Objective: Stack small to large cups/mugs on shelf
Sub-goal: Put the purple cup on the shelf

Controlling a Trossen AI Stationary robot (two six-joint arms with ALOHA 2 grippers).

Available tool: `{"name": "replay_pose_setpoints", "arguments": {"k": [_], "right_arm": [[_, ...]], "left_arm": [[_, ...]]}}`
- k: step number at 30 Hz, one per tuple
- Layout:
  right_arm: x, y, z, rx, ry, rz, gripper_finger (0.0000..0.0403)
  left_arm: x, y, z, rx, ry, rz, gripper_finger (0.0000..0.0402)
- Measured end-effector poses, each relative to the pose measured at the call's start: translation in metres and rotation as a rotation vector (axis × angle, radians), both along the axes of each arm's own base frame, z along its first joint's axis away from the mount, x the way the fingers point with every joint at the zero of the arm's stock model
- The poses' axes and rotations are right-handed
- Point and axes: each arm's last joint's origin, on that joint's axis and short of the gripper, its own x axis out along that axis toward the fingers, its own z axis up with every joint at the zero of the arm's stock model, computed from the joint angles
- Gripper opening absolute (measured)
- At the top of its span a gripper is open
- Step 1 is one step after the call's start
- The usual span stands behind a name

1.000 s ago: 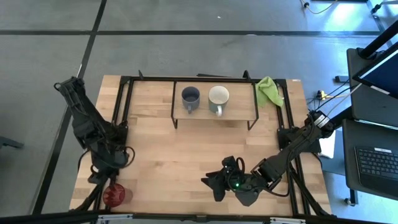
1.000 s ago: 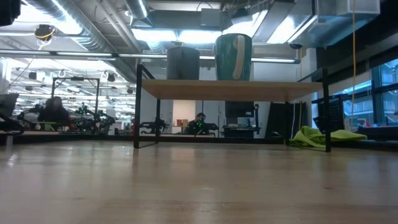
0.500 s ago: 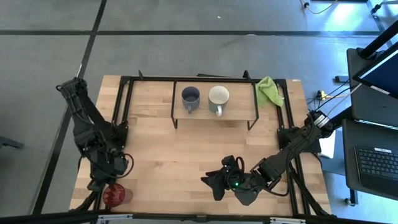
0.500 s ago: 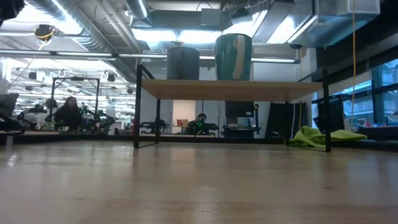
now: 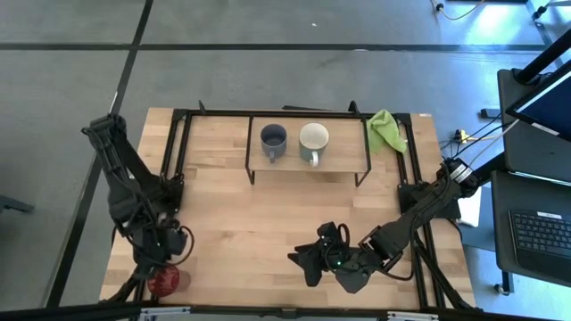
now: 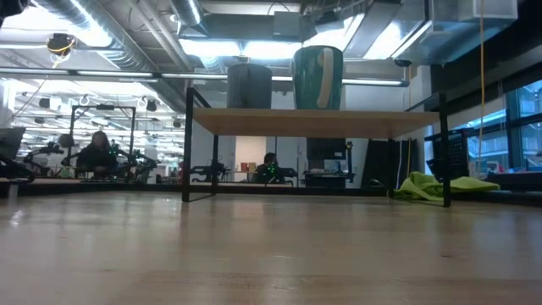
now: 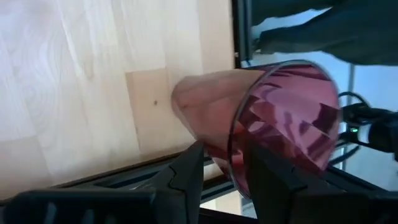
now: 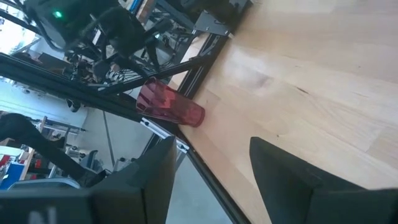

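My left gripper [image 7: 224, 171] comes down just above the red tumbler's [image 7: 273, 124] rim, fingers spread.
The translucent, faceted tumbler stands at the table's [image 5: 241, 223] near-left corner; grey mug [image 5: 273, 139] and teal mug [image 5: 313, 138] sit on the shelf [image 5: 335, 163]. My right gripper [image 5: 308, 264] rests parted.

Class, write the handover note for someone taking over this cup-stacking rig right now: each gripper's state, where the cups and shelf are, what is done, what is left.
Left gripper: open, its fingers just above the rim of the red tumbler, not clamped.
Right gripper: open, empty, waiting well above the table's near edge.
Red tumbler: on the table at the near left corner.
Grey mug and teal mug: side by side on the shelf.
Done: both mugs are on the shelf.
Left: grip the tumbler and set it on the shelf, probably beside the teal mug.
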Motion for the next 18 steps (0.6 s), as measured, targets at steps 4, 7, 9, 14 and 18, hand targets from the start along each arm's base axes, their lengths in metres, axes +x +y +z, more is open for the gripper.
{"name": "replay_pose_setpoints", "arguments": {"k": [4, 7, 9, 14, 18], "right_arm": [[0.0, 0.0, 0.0, 0.0, 0.0, 0.001, 0.0206], [0.0, 0.0, 0.0, 0.004, 0.004, 0.011, 0.0206], [0.0, 0.001, 0.0, 0.008, 0.008, 0.02, 0.0206], [0.0, 0.001, 0.0, 0.009, 0.01, 0.024, 0.0206], [0.0, 0.001, 0.0, 0.009, 0.006, 0.02, 0.0206]], "left_arm": [[0.003, -0.006, -0.007, 0.031, 0.021, -0.022, 0.0108], [0.005, -0.009, -0.011, 0.055, 0.024, -0.021, 0.0108], [0.006, -0.011, -0.014, 0.074, 0.023, -0.015, 0.0108], [0.009, -0.015, -0.023, 0.13, 0.052, -0.014, 0.0104], [0.011, -0.019, -0.029, 0.162, 0.063, -0.026, 0.0088]]}}
